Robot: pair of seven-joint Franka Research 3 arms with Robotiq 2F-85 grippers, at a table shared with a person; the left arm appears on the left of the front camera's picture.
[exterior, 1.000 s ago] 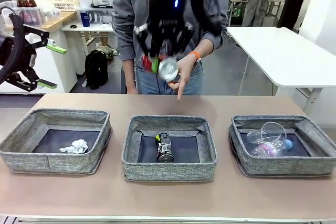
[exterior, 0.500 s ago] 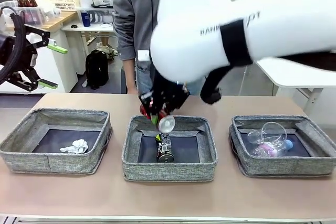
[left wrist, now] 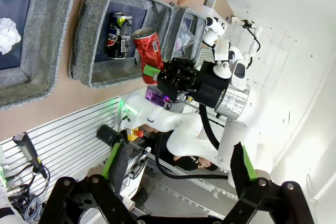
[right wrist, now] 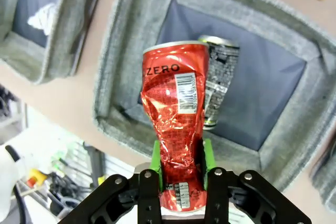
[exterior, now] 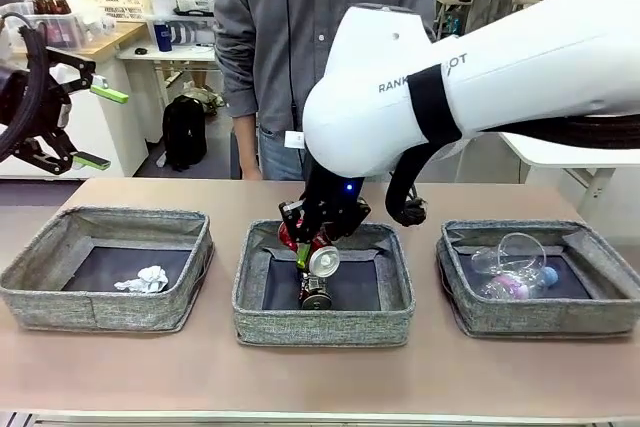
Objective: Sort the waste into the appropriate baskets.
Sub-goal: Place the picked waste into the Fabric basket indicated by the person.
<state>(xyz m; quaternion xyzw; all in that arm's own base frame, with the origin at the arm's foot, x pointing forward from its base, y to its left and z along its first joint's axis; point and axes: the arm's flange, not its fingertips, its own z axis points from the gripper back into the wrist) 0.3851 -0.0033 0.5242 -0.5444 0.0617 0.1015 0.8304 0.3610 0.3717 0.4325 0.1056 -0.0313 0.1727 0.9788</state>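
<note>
One red can point(right wrist: 177, 129), light, thin-walled and dented, sits clenched at its crushed waist in the right gripper point(right wrist: 179, 174) above the middle basket point(exterior: 322, 319); left gripper point(left wrist: 176, 166) gapes empty.

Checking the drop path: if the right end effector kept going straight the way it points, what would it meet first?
Probably the dark crushed can lying in the middle basket. The right end effector, shut on the red crushed can, points down into that basket; depth is unclear.

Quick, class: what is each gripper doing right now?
Left gripper: open, holding nothing.
Right gripper: shut on the red crushed can, above the middle basket.
</note>
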